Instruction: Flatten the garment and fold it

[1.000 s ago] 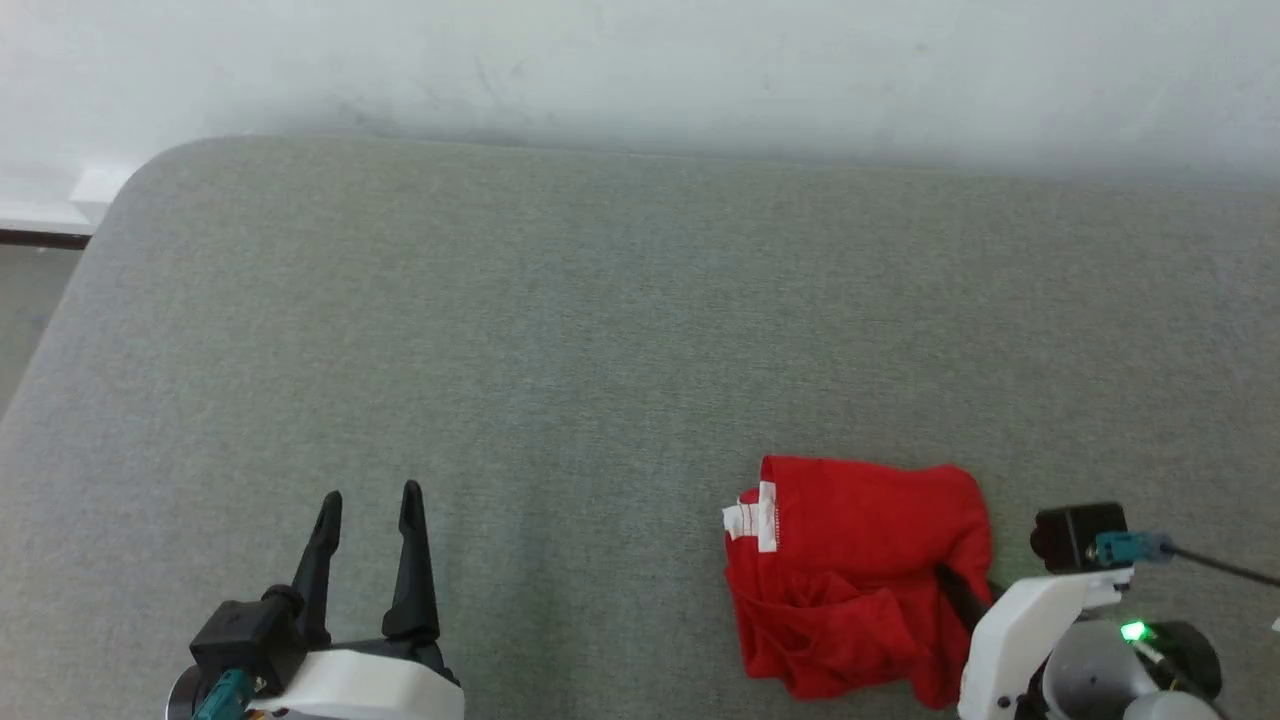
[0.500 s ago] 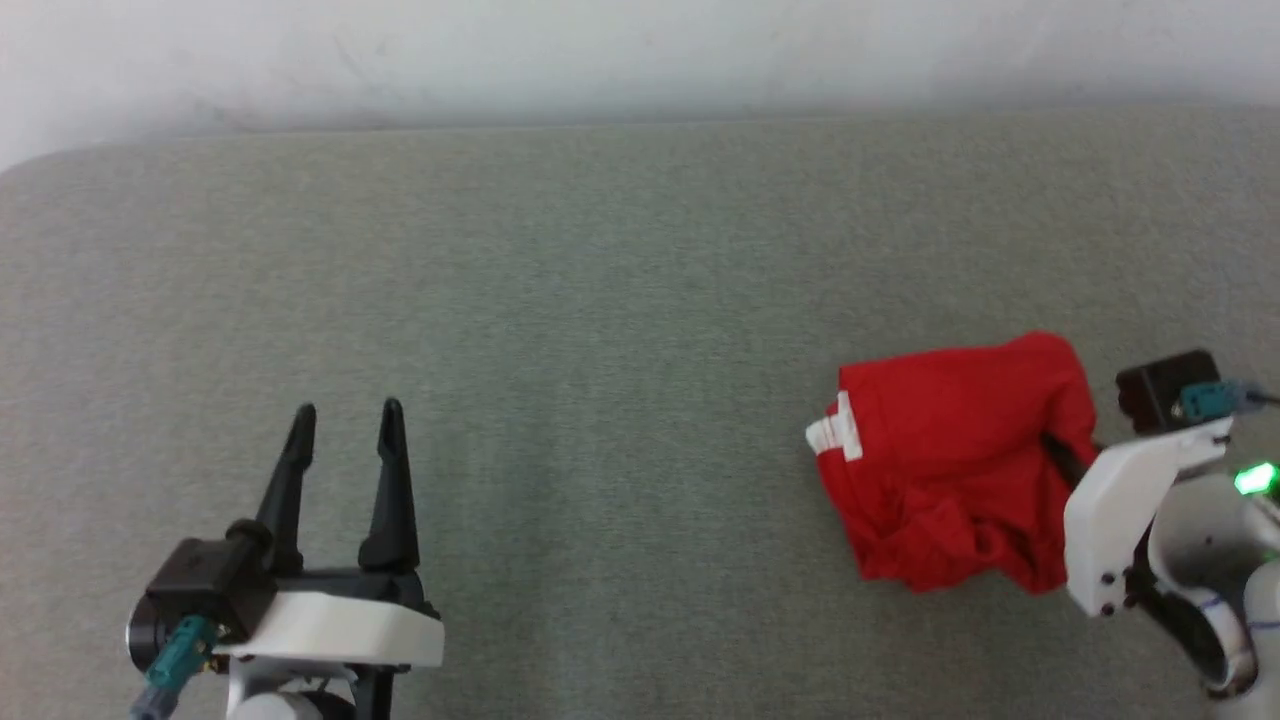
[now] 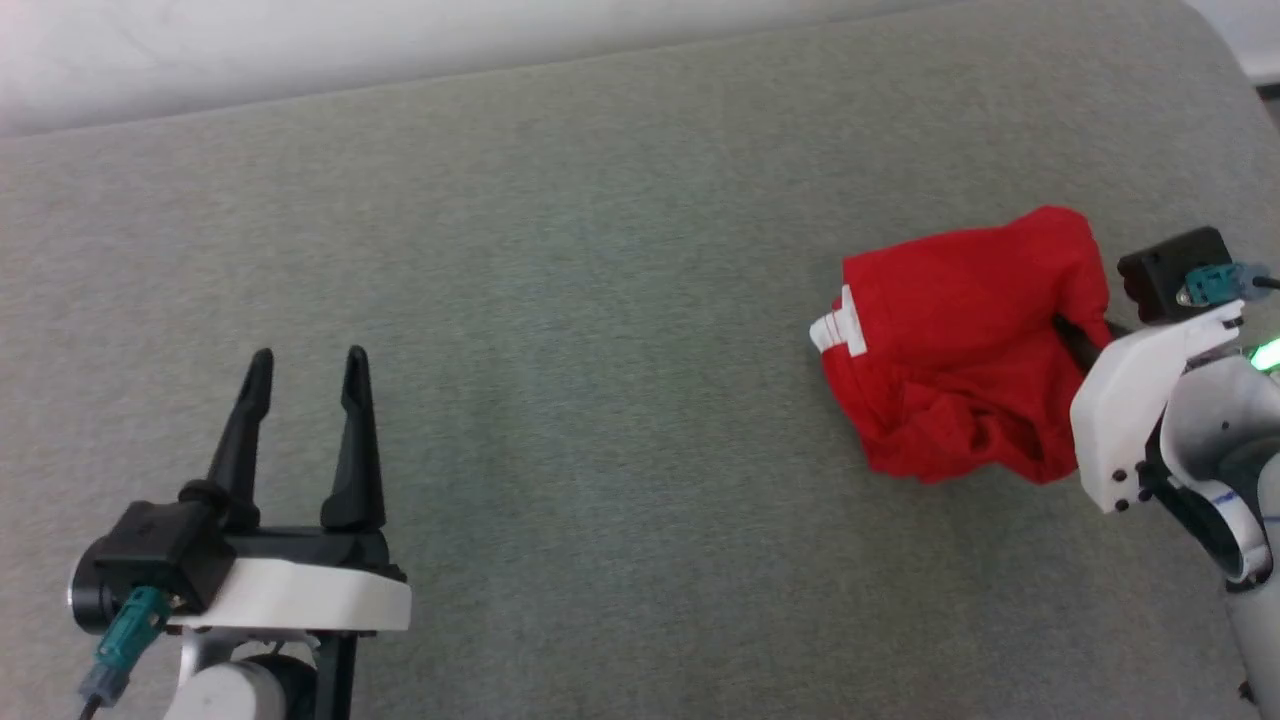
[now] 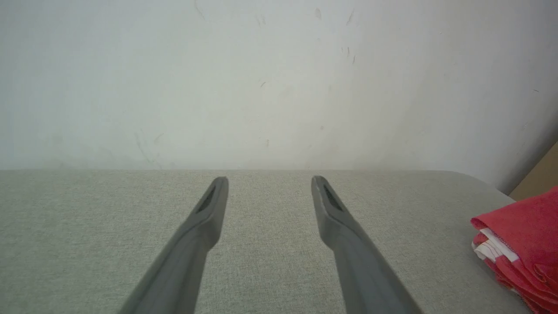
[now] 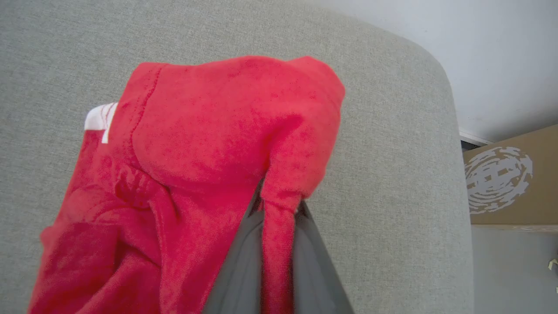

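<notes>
Pinching a fold of the garment (image 3: 960, 340) between the closed fingers of the right gripper (image 3: 1068, 333), red cloth squeezed tight in the narrow gap, plain from the right wrist. Folded into a compact bundle and carried above the right part of the grey padded surface (image 3: 600, 300), white band (image 3: 835, 325) poking out on the bundle's left side. Hovering at near left, well apart from the cloth: left gripper (image 3: 306, 358), fingers spread wide, holding nothing. Judged to be late in the job, the folding already done. Calls next for carrying the bundle further to the right, then setting it down and letting go. Of containers, just a cardboard box (image 5: 510, 183) beyond the right end; contents impossible to tell.
</notes>
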Controlling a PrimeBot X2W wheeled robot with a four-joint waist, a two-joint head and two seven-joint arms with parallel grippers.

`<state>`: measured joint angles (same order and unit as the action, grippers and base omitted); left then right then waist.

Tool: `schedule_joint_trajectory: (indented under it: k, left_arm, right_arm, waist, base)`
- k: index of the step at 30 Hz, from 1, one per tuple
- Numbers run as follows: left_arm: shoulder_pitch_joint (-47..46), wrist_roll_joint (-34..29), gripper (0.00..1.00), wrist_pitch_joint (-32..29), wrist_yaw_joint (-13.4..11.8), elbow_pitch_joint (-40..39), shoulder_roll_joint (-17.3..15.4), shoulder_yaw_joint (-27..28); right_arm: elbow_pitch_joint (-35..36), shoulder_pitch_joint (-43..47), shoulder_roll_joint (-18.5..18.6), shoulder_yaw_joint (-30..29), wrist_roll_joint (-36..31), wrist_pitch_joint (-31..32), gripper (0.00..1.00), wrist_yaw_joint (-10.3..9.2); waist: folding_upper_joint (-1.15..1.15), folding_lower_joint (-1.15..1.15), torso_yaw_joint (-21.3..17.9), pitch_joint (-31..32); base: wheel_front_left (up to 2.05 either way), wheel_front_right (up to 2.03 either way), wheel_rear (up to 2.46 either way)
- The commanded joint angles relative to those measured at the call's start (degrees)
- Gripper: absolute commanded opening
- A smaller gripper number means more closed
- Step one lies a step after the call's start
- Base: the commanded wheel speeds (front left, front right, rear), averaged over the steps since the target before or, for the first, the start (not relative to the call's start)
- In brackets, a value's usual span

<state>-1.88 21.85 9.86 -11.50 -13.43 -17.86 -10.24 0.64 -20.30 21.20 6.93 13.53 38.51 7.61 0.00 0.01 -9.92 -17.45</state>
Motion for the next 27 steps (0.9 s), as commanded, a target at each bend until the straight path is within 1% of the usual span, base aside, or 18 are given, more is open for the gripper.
schedule_joint_trajectory:
  k: [1, 9, 14, 19, 22, 27]
  left_arm:
    - [-0.9, -0.5, 1.0, -0.3, -0.5, -0.8, -0.6, 0.5]
    - [-1.5, -1.5, 1.0, -1.9, -1.4, -4.4, -2.8, 1.8]
    - [-2.1, -2.3, 1.0, -2.5, -1.9, -6.7, -4.1, 2.7]
    - [-2.4, -2.7, 1.0, -3.5, -2.2, -8.5, -5.3, 3.3]
    - [-2.5, -2.9, 1.0, -3.9, -2.3, -9.3, -5.8, 3.6]
    - [-3.4, -4.0, 1.0, -4.2, -2.5, -11.9, -7.6, 4.9]
  right_arm:
    - [-0.6, -1.8, 0.9, 0.6, -0.6, -0.8, 0.0, -0.12]
    - [-3.8, -7.2, 4.0, 2.8, -1.5, -4.0, 0.0, -0.12]
    - [-6.0, -10.3, 5.4, 3.6, -2.4, -6.7, 0.0, -0.12]
    - [-8.1, -13.7, 9.1, 5.2, -4.1, -9.0, 0.0, -0.12]
    - [-8.9, -15.1, 10.8, 5.9, -4.5, -9.7, 0.0, -0.12]
    - [-11.0, -18.2, 14.0, 6.4, -5.3, -11.5, 0.0, -0.12]
  waist:
    - [0.0, -0.01, -4.2, -2.7]
    - [0.0, -0.01, -8.9, -5.9]
    - [0.0, -0.01, -11.1, -7.5]
    - [0.0, -0.01, -12.1, -9.0]
    - [0.0, -0.01, -12.1, -9.8]
    - [0.0, -0.01, -12.0, -12.4]
  base:
    - [0.0, 0.0, 0.0]
    - [0.0, 0.0, 0.0]
    - [0.0, 0.0, 0.0]
    - [0.0, 0.0, 0.0]
    - [0.0, 0.0, 0.0]
    - [0.0, 0.0, 0.0]
